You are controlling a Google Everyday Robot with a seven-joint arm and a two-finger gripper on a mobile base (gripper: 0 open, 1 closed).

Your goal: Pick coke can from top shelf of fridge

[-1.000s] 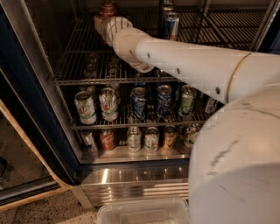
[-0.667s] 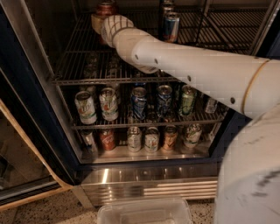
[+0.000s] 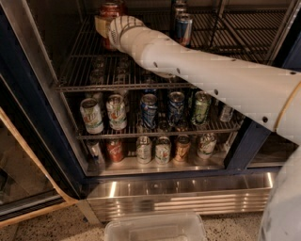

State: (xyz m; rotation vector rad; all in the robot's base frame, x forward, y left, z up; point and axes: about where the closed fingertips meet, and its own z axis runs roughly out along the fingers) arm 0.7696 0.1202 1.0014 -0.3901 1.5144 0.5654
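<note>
The coke can point(image 3: 110, 10) stands upright at the back left of the top shelf point(image 3: 81, 66) of the fridge point(image 3: 41, 123). It is red with a silver rim; its top shows above my wrist and a strip of its base shows below. My gripper point(image 3: 106, 27) is at the can's middle, at the end of my white arm, which reaches in from the right. My wrist hides most of the can's body and how the gripper sits on it.
A slim blue-and-silver can point(image 3: 183, 28) stands at the back middle of the top shelf. Several cans point(image 3: 117, 111) fill the middle rack and several more point(image 3: 162, 149) the lower one. The ribbed steel base panel point(image 3: 188, 193) and a clear plastic bin point(image 3: 155, 228) are below.
My arm has drawn slightly back toward the front of the fridge and my body has drawn back to the right. The gripper has shifted slightly left at the coke can. The can has moved slightly left and toward the front with it.
</note>
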